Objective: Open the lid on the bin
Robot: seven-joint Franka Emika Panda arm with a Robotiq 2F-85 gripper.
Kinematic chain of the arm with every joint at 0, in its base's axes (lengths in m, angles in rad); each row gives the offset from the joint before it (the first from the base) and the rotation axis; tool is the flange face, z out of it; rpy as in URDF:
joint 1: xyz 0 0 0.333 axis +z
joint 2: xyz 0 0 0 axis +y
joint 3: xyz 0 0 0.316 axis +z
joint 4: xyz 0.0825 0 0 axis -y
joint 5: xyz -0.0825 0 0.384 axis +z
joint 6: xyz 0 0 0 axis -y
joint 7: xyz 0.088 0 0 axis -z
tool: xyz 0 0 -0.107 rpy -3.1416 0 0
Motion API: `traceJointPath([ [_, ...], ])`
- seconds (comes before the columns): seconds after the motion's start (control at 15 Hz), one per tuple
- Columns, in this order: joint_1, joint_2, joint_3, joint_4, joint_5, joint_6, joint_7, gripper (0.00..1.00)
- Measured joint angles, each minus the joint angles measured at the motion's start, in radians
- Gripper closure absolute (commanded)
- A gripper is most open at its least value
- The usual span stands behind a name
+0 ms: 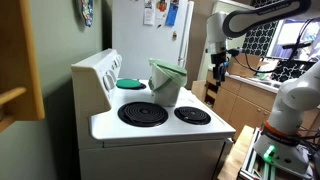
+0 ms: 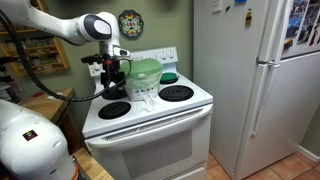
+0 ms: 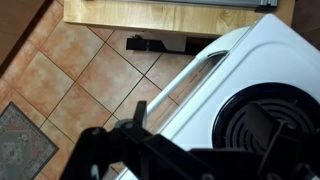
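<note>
Located bin (image 1: 168, 92) at centre of frame, upright on the stove (image 1: 150, 132) top among the burners. Noted green lid (image 1: 165, 68) lying over its rim; cannot tell how far raised. Found gripper (image 2: 113, 82) left of centre, just beside the bin, not touching. Fingers spread wide, holding nothing. Wrist view: saw stove edge, coil burner (image 3: 265, 120) lower right, tiled floor (image 3: 70, 80) at left.

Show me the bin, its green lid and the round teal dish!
the bin (image 2: 146, 91), in an exterior view, on its pale side wall.
the lid (image 2: 147, 70), in an exterior view, on its green top surface.
the teal dish (image 1: 130, 84), in an exterior view, on its middle.
</note>
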State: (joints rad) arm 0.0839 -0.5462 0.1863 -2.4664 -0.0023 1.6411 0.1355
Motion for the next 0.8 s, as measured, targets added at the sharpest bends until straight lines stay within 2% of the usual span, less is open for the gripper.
traceJointPath([
  [0.33, 0.0, 0.0, 0.0, 0.0, 0.0, 0.0, 0.0, 0.0],
  [0.47, -0.002, 0.01, -0.003, 0.0, 0.011, 0.022, 0.04, 0.0],
  [0.6, -0.012, 0.039, -0.016, 0.004, 0.051, 0.065, 0.099, 0.0],
  [0.8, -0.016, 0.091, -0.056, 0.017, 0.16, 0.113, 0.114, 0.0],
])
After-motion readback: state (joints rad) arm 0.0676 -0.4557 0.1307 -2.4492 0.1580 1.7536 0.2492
